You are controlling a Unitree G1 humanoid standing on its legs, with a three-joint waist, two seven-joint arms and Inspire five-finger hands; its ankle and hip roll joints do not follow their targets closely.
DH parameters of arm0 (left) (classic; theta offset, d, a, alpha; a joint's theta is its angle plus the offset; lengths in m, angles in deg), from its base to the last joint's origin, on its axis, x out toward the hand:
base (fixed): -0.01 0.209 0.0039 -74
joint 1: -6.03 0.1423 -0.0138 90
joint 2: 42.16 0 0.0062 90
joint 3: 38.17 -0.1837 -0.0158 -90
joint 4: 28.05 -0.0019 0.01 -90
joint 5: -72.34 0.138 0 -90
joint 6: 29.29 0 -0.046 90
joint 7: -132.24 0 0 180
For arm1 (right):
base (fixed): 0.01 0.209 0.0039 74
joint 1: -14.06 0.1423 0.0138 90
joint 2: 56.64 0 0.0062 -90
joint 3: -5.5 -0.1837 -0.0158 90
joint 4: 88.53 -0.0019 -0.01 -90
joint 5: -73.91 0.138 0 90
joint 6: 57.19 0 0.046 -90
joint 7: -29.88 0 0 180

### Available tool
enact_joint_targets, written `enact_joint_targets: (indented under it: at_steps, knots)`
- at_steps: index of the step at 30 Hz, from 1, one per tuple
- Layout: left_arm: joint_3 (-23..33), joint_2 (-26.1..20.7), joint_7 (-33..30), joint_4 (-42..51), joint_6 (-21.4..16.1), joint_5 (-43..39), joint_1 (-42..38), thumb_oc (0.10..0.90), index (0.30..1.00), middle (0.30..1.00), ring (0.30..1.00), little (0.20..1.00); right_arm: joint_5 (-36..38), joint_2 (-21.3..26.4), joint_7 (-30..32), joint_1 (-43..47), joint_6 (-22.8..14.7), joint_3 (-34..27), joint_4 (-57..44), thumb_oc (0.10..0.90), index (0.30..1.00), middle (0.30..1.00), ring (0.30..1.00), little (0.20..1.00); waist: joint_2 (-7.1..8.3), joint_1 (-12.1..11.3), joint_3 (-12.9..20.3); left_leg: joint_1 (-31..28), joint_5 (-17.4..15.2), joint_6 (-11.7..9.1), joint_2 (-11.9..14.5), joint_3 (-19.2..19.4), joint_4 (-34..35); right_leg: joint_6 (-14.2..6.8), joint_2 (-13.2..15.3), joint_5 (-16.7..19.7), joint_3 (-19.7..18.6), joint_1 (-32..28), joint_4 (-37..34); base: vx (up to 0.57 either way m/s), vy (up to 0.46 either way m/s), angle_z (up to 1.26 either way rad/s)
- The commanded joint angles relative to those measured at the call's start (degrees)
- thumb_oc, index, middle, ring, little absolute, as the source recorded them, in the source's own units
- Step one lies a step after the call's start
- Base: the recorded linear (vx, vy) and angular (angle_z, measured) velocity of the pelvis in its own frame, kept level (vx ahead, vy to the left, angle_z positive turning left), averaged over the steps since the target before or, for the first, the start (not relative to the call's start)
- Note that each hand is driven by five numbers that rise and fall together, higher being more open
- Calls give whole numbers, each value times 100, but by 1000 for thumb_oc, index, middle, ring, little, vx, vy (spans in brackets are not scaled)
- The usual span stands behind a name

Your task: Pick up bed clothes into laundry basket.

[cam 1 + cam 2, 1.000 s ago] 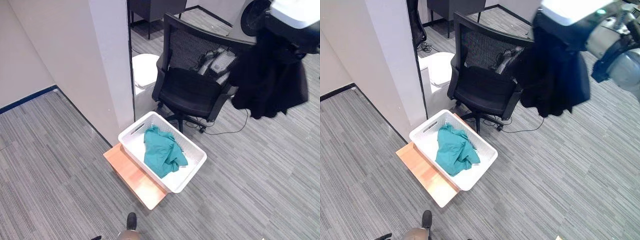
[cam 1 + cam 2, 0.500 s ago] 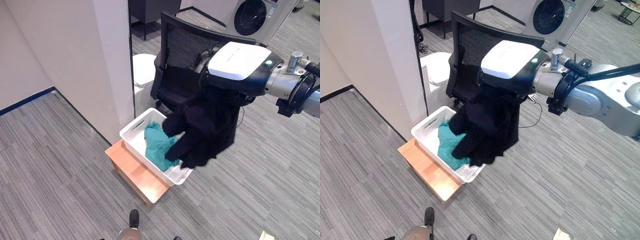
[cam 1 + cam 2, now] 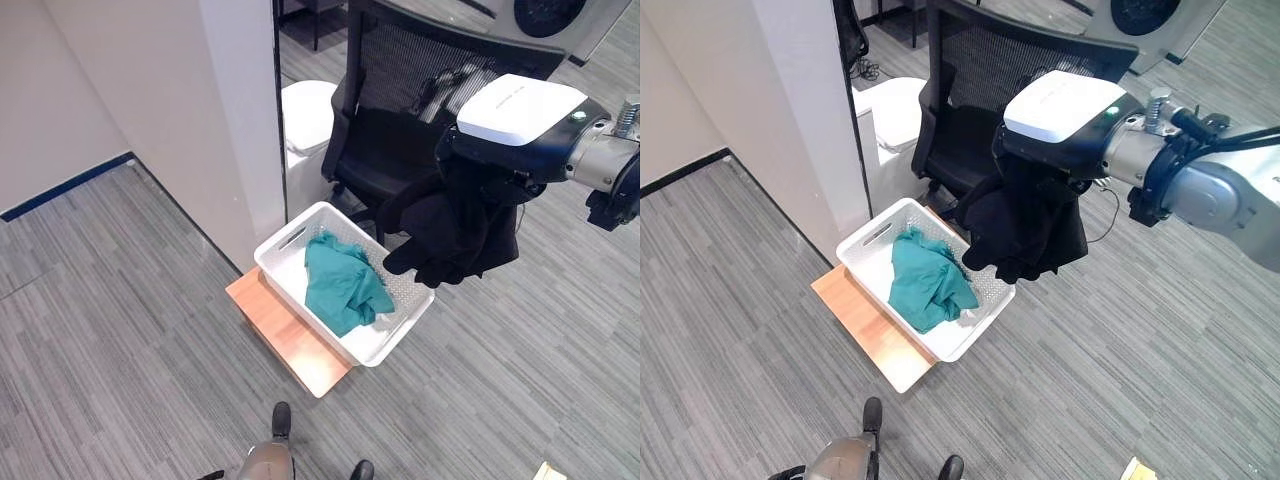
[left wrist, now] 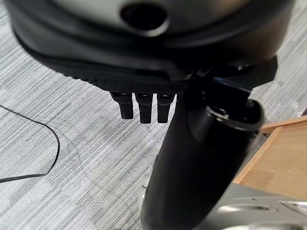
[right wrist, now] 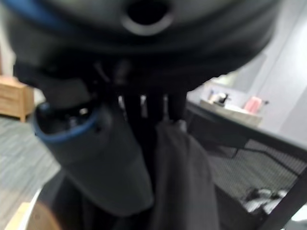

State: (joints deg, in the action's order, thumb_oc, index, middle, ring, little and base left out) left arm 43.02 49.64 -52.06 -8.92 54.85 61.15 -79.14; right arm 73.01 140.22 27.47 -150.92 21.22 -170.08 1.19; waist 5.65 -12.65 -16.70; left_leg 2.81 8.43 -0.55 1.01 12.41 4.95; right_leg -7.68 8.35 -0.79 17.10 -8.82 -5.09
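The right hand [image 3: 1065, 150] grips a bunched fold of the soft, light, limp black garment [image 3: 452, 228] above the laundry basket [image 3: 292, 244]

black garment [image 3: 455, 228] held near white basket's [image 3: 300, 233] rim, hanging beside it

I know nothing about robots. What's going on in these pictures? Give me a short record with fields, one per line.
Right hand: fingers curled on the black garment, holding it in the air beside the basket's far corner
Left hand: hangs over the grey floor, fingers straight, holding nothing
Laundry basket: white, resting on a low wooden stand
Inside basket: a teal garment
Behind basket: a black office chair
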Motion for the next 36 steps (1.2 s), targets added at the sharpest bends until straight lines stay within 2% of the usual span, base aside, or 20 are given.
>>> enact_joint_targets:
  at_steps: [1, 5, 13, 23, 30, 33, 34, 35, 36]
  knots:
    - [108, 584, -64, -253, 32, -43, -846, 800, 900, 900, 900, 900, 367, 615, 312, 914, 261, -1849, 1469, 400, 300, 300, 300, 300, -242, -363, -335, -722, -673, -672, 563, 222, 5, -111, 66, 227, -93, 315, 9, 7, 4, 4]
    - [61, 599, -65, -248, 32, -58, -859, 800, 900, 900, 900, 900, 350, 615, 296, 914, 277, -1850, 1465, 400, 300, 300, 300, 300, -260, -408, -366, -728, -679, -671, 561, 210, 5, -104, 60, 217, -85, 307, 9, 7, 5, 3]
    - [-16, 439, -93, -262, 32, -63, -871, 800, 900, 900, 900, 900, 501, 615, 399, 914, 253, -2081, 1442, 400, 300, 300, 300, 300, -105, -449, -351, -713, -674, -671, 568, 190, 5, -105, 68, 225, -89, 312, 9, 0, 0, 0]
    - [-54, 549, -115, -227, 47, -52, -988, 800, 900, 900, 900, 900, 772, 615, 377, 914, 254, -2127, 1170, 400, 300, 300, 300, 300, -178, -512, -474, -695, -694, -646, 541, 174, 5, -98, 62, 223, -70, 317, 9, 0, 0, 0]
    - [-212, 651, -170, -167, 19, -157, -1161, 800, 900, 900, 900, 900, 915, 615, 367, 914, 338, -2172, 1262, 400, 300, 300, 300, 300, -353, -752, -735, -617, -681, -633, 531, 151, 5, -104, 78, 252, -58, 382, 9, -2, 1, 0]
    - [-398, 853, -222, -138, 3, -243, -1373, 800, 900, 900, 900, 900, 1207, 615, 437, 914, 401, -2290, 1641, 400, 300, 300, 300, 300, -629, -920, -963, -550, -675, -613, 519, 124, 5, -107, 105, 267, -57, 450, 9, -18, 3, 8]
    - [-401, 854, -226, -142, 3, -244, -1378, 800, 900, 900, 900, 900, 1208, 615, 438, 914, 399, -2291, 1646, 400, 300, 300, 300, 300, -632, -925, -966, -553, -675, -612, 521, 126, 5, -106, 102, 269, -60, 449, 9, -4, 7, 14]
    - [-476, 950, -247, -142, 14, -257, -1482, 800, 900, 900, 900, 900, 1244, 615, 409, 914, 444, -2291, 1716, 400, 300, 300, 300, 300, -773, -991, -1068, -522, -674, -605, 510, 120, 5, -105, 104, 272, -65, 476, 9, 0, 12, 13]
    - [-498, 988, -263, -139, 9, -255, -1530, 800, 900, 900, 900, 900, 1198, 615, 373, 914, 466, -2244, 1705, 400, 300, 300, 300, 300, -833, -1013, -1114, -519, -675, -603, 509, 123, 5, -102, 106, 274, -80, 484, 9, 0, 12, 12]
